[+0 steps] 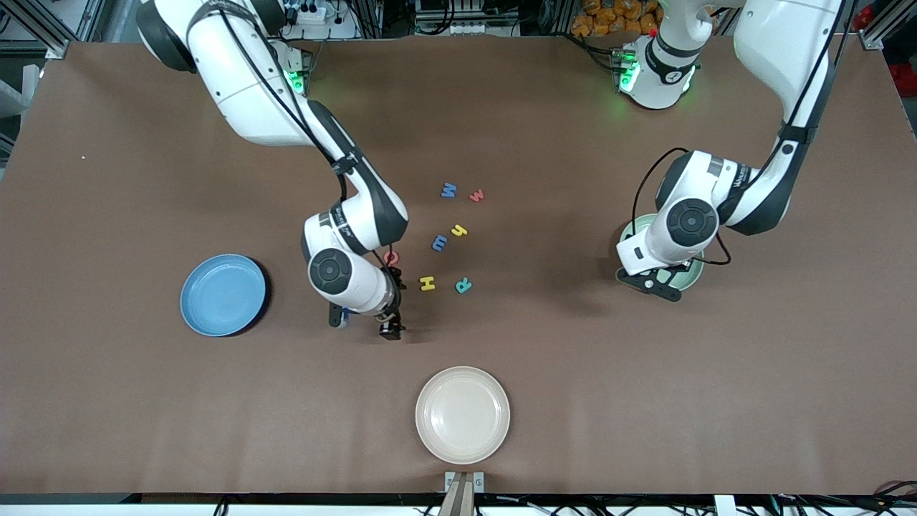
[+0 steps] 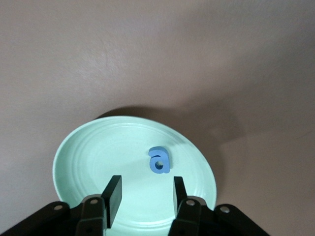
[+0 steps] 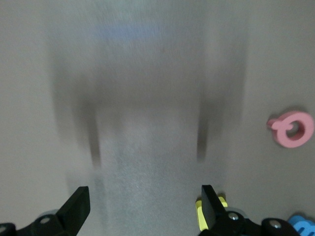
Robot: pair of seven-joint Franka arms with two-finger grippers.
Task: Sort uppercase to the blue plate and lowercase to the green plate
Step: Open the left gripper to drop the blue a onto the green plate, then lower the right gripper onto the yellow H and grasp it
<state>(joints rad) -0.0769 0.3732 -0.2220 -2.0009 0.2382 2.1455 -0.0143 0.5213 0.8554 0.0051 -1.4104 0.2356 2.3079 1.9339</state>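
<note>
Green plate [image 2: 88, 147]: round, pale mint, raised rim, resting on the brown surface [image 2: 157, 54]. Contents: one small blue foam lowercase a [image 2: 159, 160], lying flat near the middle. Left claw [image 2: 143, 196]: poised over the plate, fingers apart, nothing between them, clear of the letter.

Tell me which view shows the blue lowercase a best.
The left wrist view: the blue a lies in full sight on the green plate, just past the open left claw. The front view hides it under the left arm; the right wrist view misses it.
</note>
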